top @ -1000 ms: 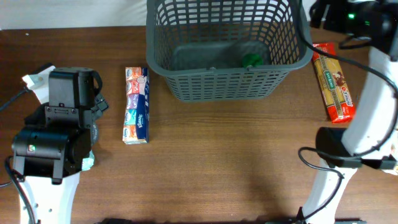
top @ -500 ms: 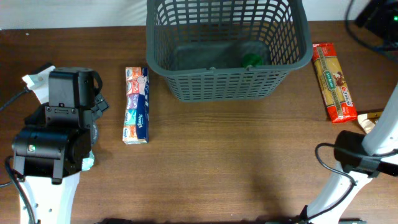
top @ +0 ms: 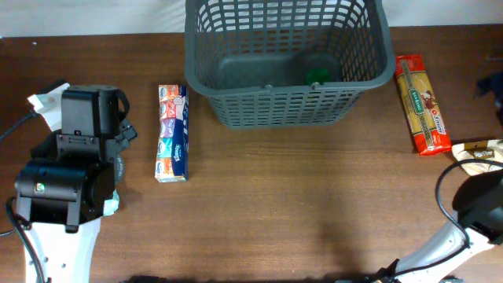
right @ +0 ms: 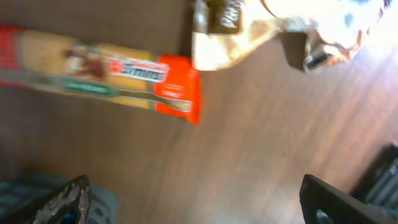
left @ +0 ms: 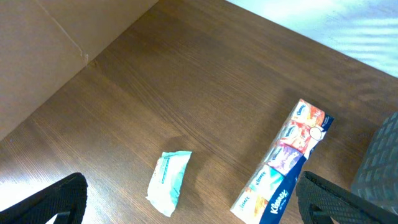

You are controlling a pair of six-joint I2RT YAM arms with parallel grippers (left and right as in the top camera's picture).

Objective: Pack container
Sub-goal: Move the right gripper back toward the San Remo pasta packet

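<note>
Right now the right gripper (right: 205,202) hangs with its jaws spread wide and empty above the pasta pack (right: 99,74) and a crumpled wrapper (right: 249,31), though this view is blurred. Which one it is after I cannot tell; the wrapper looks likelier. To take it well, span its narrow width near mid-length so the crumpled, glossy wrapper does not tip. Then lift it clear of the rim and lay it in lengthwise. The left gripper (left: 199,202) is equally wide and empty, over a soft teal sachet (left: 169,182) and a shiny tissue pack (left: 283,165). The container (top: 287,102), a grey slotted plastic basket, stands at the far middle of the table (top: 275,204), between tissues and pasta. Something small and green (top: 317,75) lies inside.
</note>
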